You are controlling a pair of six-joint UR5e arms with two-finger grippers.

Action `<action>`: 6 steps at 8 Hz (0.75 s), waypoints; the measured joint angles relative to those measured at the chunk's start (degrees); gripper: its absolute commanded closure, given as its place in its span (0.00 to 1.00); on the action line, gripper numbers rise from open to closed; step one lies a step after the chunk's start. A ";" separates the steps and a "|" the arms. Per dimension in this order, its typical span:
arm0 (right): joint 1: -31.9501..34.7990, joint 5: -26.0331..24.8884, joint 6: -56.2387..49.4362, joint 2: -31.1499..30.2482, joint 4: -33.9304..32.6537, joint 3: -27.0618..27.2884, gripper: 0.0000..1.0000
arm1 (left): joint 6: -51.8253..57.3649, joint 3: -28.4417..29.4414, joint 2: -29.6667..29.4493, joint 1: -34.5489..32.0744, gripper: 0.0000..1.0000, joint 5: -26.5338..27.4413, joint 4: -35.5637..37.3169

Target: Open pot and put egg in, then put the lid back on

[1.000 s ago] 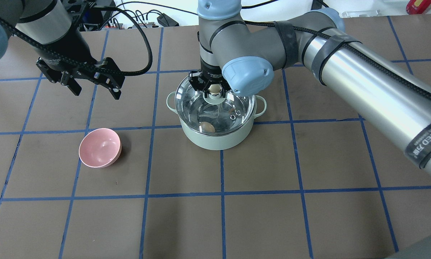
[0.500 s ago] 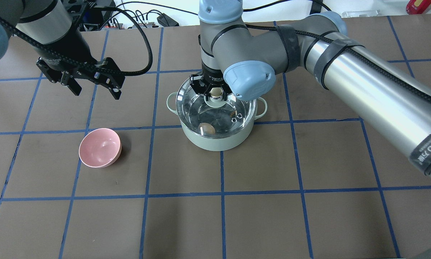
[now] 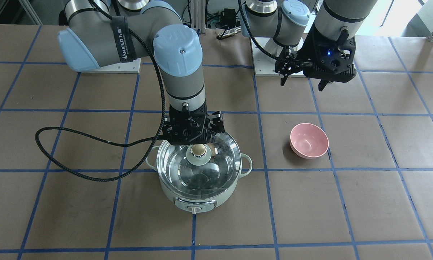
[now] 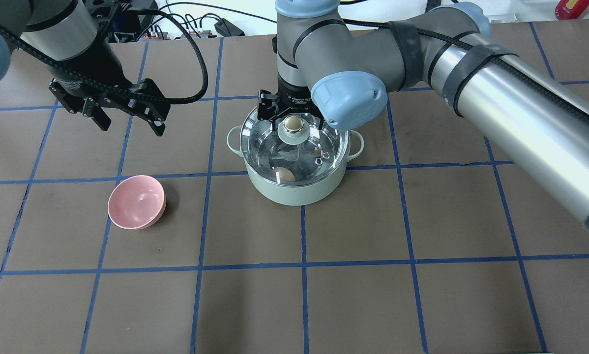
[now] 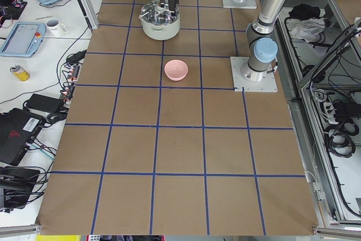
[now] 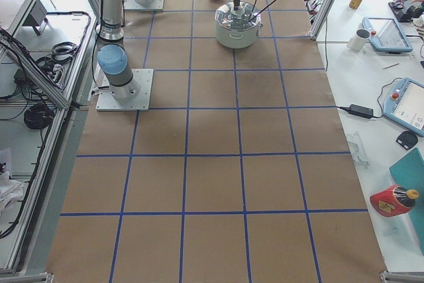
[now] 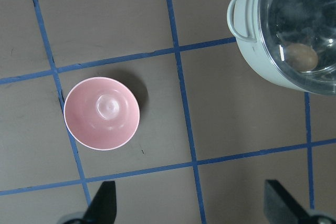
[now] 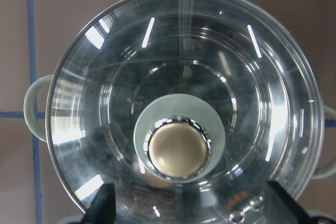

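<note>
**A:** Start big. How does the table [image 4: 373,295] look around the pot [image 4: 294,194]?

**B:** The pot stands well in from every table edge. On it the lid [image 4: 265,142] appears seated all round its rim, so I'd judge that only the release and retreat are left.

**A:** What else is near the pot?

**B:** A pink bowl [image 4: 137,201] sits well apart from it, on the robot's left. The left gripper [image 4: 131,127] hangs on that same side, also well apart, with its fingers spread and nothing in them. The right gripper [image 3: 194,137] is directly over the pot. Its jaws stand wide to either side of the knob [image 4: 291,124] and clamp nothing.

**A:** And the egg [image 4: 283,174]?

**B:** It is inside the pot, lying on the steel floor by the wall nearest the robot, and it shows through the glass.

**A:** What could go wrong?

**B:** If the gripper drifts sideways as it rises, a finger could catch the knob and drag the glass lid askew. The right arm's cable [image 3: 75,144] loops in the air beside the right gripper. If it snagged a handle it could tug the pot and roll the egg.

**A:** Where is the room?

**B:** Straight up from the pot looks open. Toward the bowl's side, the left gripper is far enough away not to crowd it.
</note>
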 measured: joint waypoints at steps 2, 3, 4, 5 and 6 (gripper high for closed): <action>-2.55 -0.57 -0.27 -4.56 7.07 -0.44 0.00 | 0.00 0.00 -0.01 0.00 0.00 -0.04 0.00; -5.55 -0.81 -1.70 -7.12 9.92 -0.47 0.00 | 0.00 0.04 0.00 0.00 0.00 -0.07 -0.04; -9.72 -1.76 -4.26 -9.67 12.19 -0.45 0.00 | 0.00 0.07 0.00 0.00 0.00 -0.07 -0.07; -14.25 -3.65 -7.90 -11.91 13.54 -0.30 0.00 | 0.00 0.13 0.01 -0.03 0.00 -0.01 -0.08; -18.08 -4.74 -10.89 -13.54 14.67 -0.12 0.00 | 0.00 0.21 0.01 -0.06 0.00 0.00 -0.08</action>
